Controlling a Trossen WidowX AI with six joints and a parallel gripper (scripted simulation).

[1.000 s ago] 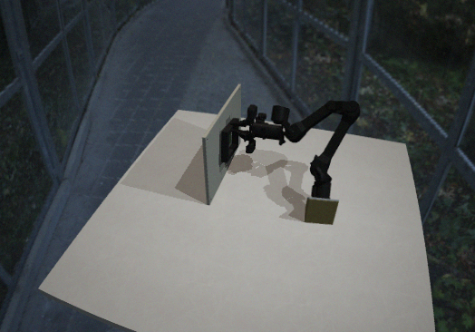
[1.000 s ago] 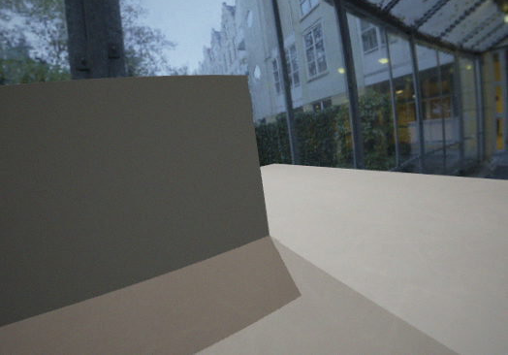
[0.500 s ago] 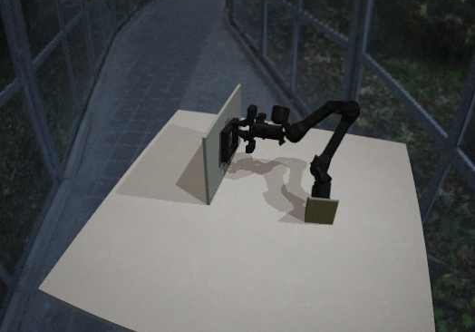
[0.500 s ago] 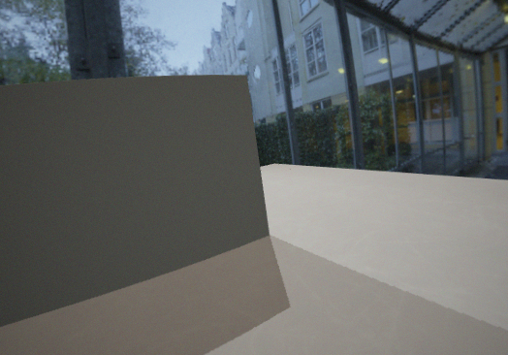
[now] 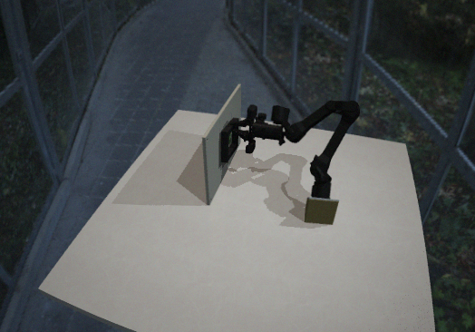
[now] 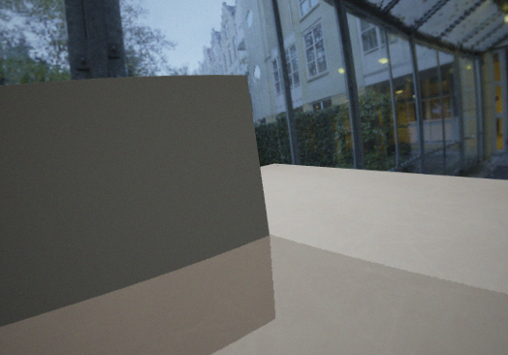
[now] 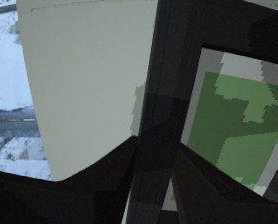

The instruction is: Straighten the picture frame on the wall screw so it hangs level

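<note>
Glass walls and a paved walkway surround my pale beige table top (image 5: 254, 265), where a thin grey upright wall panel (image 5: 221, 142) stands. My black six-joint arm (image 5: 337, 129) rises from its olive square base block (image 5: 321, 210), bends at the elbow and reaches level toward the panel. Its parallel-jaw gripper (image 5: 237, 129) is pinching the side rail of the dark-bordered picture frame with the green picture (image 5: 228, 144), which hangs against the panel's arm-facing side. On the wrist view I get the close look: frame (image 7: 183, 129) tilted, one dark finger (image 7: 216, 209) on each side of its side rail. Exterior view gives me only the panel's bare back (image 6: 126, 191) and the buildings behind the glass.
</note>
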